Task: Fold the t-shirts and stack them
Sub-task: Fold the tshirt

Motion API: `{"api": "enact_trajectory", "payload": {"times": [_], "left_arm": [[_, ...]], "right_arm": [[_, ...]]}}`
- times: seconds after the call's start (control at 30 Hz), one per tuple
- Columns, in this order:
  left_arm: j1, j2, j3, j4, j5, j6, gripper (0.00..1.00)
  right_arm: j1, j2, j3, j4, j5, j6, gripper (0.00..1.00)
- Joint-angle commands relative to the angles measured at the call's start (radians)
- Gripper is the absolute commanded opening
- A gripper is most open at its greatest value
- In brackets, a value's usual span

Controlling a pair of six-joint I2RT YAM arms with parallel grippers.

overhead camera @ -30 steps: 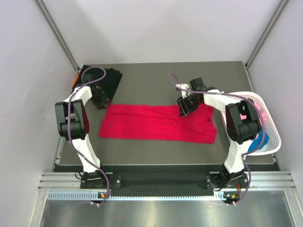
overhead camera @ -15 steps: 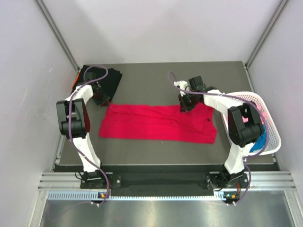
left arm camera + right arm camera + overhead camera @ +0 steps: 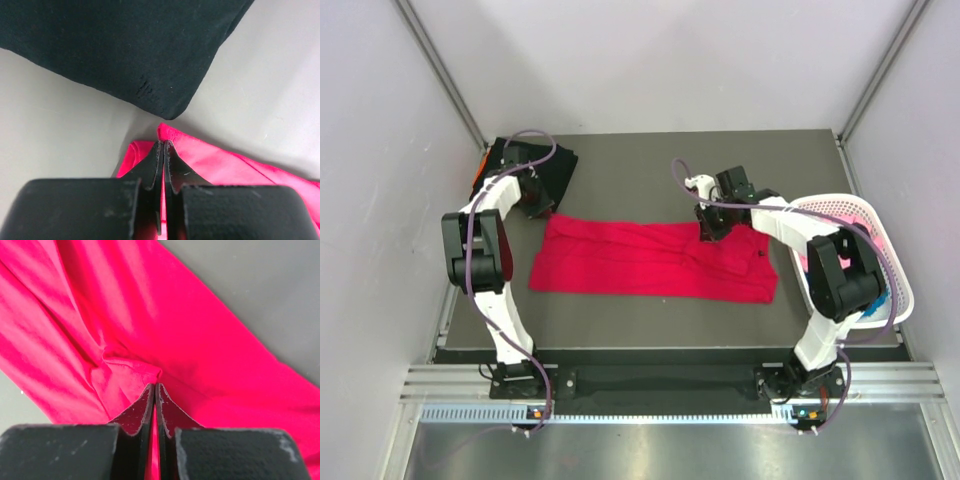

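Two pincers, both clamped on your red shirt (image 3: 640, 262): left gripper (image 3: 161, 144), right gripper (image 3: 154, 386). Black shirt (image 3: 125, 45) just beyond left. Basket (image 3: 895, 270) shows overhead only.

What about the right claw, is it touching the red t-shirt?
Touching. The right wrist view shows the right gripper shut on a pinched-up fold of the red t-shirt.

Red t-shirt (image 3: 650, 262): soft matt cloth, creased. Black t-shirt (image 3: 125, 45): matt cloth. Bench (image 3: 640, 175): smooth matt grey. Basket (image 3: 890, 262): white plastic lattice.
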Motion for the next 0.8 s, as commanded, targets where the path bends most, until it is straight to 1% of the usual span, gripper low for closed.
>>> {"api": "enact_trajectory", "payload": {"times": [0.0, 0.13, 0.3, 0.47, 0.6, 0.63, 0.73, 0.77], "left_arm": [[-0.003, -0.083, 0.026, 0.040, -0.036, 0.049, 0.00], [-0.003, -0.104, 0.015, 0.053, -0.017, 0.058, 0.01], [-0.008, -0.138, -0.028, 0.040, -0.017, 0.018, 0.02], [-0.018, -0.207, -0.138, 0.066, -0.059, 0.010, 0.02], [-0.038, -0.262, -0.227, 0.067, -0.086, 0.009, 0.04], [-0.041, -0.282, -0.243, 0.060, -0.117, 0.003, 0.06], [-0.054, -0.314, -0.290, 0.038, -0.171, -0.020, 0.10], [-0.054, -0.322, -0.302, 0.015, -0.228, -0.029, 0.10]], "right_arm": [[0.018, -0.078, -0.009, 0.019, 0.031, 0.007, 0.00], [0.020, -0.106, -0.012, 0.012, 0.038, 0.011, 0.00], [0.043, -0.132, -0.016, 0.001, 0.014, 0.043, 0.00], [0.116, -0.148, -0.064, -0.001, 0.006, 0.089, 0.00], [0.159, -0.162, -0.114, -0.036, 0.061, 0.109, 0.00], [0.162, -0.168, -0.125, -0.040, 0.096, 0.113, 0.00], [0.162, -0.181, -0.164, -0.054, 0.135, 0.129, 0.00], [0.164, -0.179, -0.171, -0.056, 0.136, 0.135, 0.00]]}}
